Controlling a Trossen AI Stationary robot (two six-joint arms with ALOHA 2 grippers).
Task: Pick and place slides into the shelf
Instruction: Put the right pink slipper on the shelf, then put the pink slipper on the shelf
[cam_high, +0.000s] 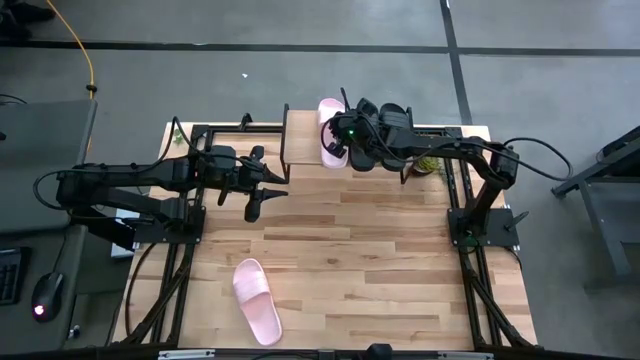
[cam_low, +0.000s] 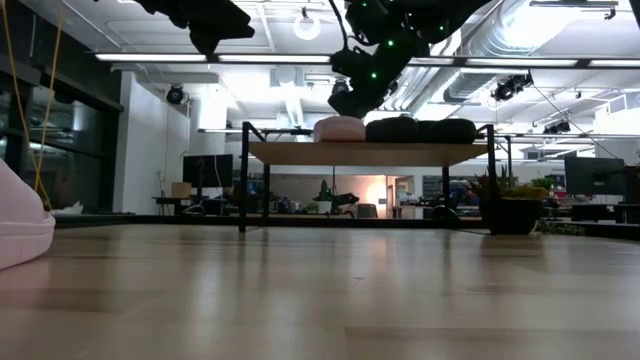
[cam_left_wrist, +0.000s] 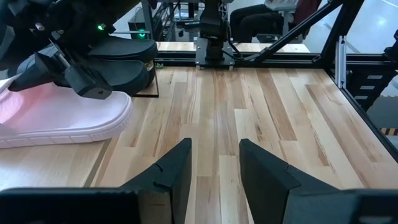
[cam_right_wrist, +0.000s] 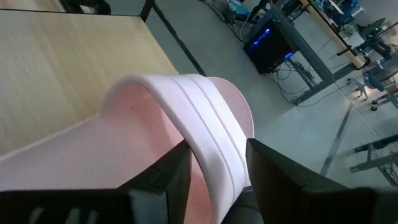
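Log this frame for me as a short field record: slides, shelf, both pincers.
shelf: low rack at the table's far edge
slides on shelf: one pink slide, black pair
slide left on table: second pink slide, near front edge
right pincer: astride the shelved pink slide's strap
left pincer: open, empty, above bare table

- The shelf (cam_high: 305, 140) is set at the far edge of the table (cam_high: 400, 260).
- One slide (cam_high: 331, 133) and, to its right, apparently two more slides (cam_high: 378, 135) are laid on the shelf.
- A fourth slide (cam_high: 257, 300) is laid on the table's near left part, well apart.
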